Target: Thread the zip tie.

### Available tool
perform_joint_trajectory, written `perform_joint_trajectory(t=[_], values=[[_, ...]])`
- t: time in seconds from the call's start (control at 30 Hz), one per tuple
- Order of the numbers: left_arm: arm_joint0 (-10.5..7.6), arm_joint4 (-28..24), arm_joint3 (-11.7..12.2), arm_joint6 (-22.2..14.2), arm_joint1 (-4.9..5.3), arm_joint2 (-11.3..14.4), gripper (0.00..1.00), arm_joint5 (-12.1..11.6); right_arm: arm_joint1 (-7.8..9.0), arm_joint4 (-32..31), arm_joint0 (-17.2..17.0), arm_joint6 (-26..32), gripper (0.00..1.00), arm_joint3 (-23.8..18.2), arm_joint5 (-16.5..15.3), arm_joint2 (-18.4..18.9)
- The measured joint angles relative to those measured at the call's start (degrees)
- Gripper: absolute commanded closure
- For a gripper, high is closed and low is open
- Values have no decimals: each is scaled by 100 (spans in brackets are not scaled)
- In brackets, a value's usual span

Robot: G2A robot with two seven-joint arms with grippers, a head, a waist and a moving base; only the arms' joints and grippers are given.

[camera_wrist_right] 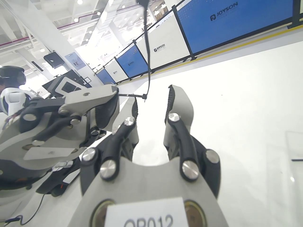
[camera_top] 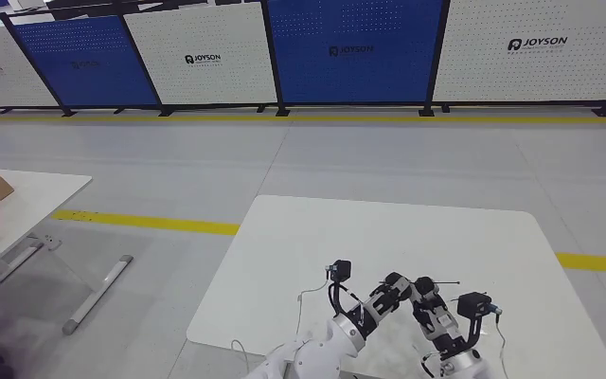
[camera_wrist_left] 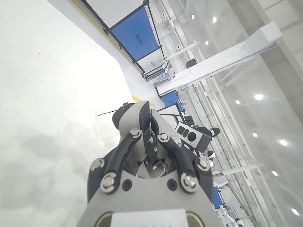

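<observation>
Well, my left gripper [camera_wrist_left: 149, 111] is clamped tight on one end of the black zip tie [camera_wrist_right: 148, 55], whose head meets a second tie's strap just ahead of my right gripper [camera_wrist_right: 153, 94], which gapes wide and empty. I cannot tell whether the tail has entered the head; I judge the threading unfinished.

Two thin black zip ties [camera_wrist_right: 148, 48], meeting at an angle, one end pinched

table [camera_top: 379, 237]: white, rounded corners | on it: clear sheet [camera_wrist_right: 294, 142], dark strip [camera_wrist_right: 297, 159]
</observation>
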Motion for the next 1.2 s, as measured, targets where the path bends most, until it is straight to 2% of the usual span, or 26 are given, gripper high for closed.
perform_joint_trajectory(t=[0.67, 0.87, 1.1, 1.2], values=[[3, 7, 44, 13, -16, -7, 100, 8, -14, 20, 9, 39, 89, 29, -51, 21], [3, 2, 52, 12, -19, -12, 100, 7, -17, -7, 6, 31, 89, 29, -53, 26], [4, -3, 62, 18, -24, -20, 100, 8, -21, -33, 0, 28, 100, 32, -56, 30], [5, -12, 66, 12, -26, -23, 100, -3, -23, -39, 1, 12, 100, 38, -73, 30]])
